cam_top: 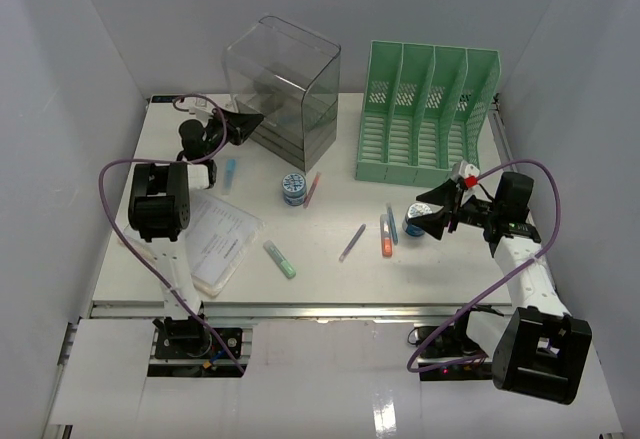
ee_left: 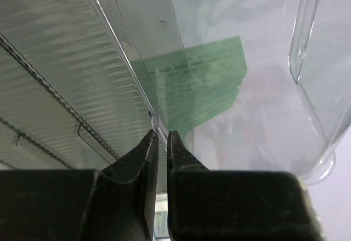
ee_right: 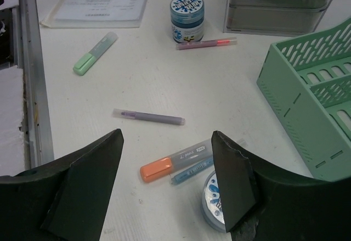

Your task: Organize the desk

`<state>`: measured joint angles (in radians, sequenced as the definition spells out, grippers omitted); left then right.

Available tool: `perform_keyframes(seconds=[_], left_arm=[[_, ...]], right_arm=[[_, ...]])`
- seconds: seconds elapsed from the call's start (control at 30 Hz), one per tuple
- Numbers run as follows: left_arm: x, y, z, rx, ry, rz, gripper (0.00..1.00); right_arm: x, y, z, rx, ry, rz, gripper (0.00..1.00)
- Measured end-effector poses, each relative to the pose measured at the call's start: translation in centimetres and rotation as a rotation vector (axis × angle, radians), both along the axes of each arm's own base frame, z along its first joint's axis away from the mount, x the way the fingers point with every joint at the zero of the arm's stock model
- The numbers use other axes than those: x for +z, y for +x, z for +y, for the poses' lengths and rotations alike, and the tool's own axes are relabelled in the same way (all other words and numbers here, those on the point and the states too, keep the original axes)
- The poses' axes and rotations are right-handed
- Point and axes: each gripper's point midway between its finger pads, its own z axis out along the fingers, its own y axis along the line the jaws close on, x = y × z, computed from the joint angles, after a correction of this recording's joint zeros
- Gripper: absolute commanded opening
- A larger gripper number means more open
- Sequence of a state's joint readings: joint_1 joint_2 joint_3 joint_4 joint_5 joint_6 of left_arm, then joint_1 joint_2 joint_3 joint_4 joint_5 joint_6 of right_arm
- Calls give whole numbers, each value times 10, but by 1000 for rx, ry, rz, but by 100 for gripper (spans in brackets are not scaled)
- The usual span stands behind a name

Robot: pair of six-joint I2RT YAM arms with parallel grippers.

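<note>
top external view: the desk [cam_top: 330, 284] carried loose pens and markers across its middle. the box [cam_top: 285, 84] stood at the far edge, left of centre. the rack [cam_top: 425, 114] stood at the far right corner. a paper sheet [cam_top: 215, 239] lay near the left edge, toward the near side.

left gripper [cam_top: 247, 119]: positioned at the box's left side. in the left wrist view the jaws stood narrow, with a thin clear edge of the box running between them. judged to be pinching that edge, though firm contact on both sides could not be confirmed.

right gripper [ee_right: 167, 142]: jaws wide, nothing held, poised well above the desk toward the right edge. the orange marker [ee_right: 175, 162] lay beyond the fingertips [ee_right: 101, 164]. it touched a blue pen [ee_right: 192, 169] along its side, and a blue jar [ee_right: 213, 200] sat just beside both. a purple pen [ee_right: 149, 117] lay beyond the tips, apart from the rest.

finding: the marker's long axis ran nearly from one finger to the other, so it lay along the closing line rather than across it. judged that the wrist must turn before a clean pinch, and that the adjoining pen could be caught with it. the right arm was plainly the nearer. the left arm was well apart, by the box.
</note>
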<state>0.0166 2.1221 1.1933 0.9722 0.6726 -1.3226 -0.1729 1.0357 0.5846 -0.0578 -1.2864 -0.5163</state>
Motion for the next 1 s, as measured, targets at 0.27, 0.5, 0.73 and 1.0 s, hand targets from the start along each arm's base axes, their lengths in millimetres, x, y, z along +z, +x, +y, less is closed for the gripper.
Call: perform_keyframes(seconds=[0.27,0.5,0.73,1.0], left_arm=[[42,-57,5,24,21,-41,0],[85,-80,4,9,36,-123,0],[106,-92,7,-11,5,-148,0],[105,-97,7,-31,-23,-128,0]], right_arm=[[8,7,27,25,1,73,81],[58,40,95,68,10,175,85],[118,83,163,73,134,290,90],[118,118,211,32,193,436,90]])
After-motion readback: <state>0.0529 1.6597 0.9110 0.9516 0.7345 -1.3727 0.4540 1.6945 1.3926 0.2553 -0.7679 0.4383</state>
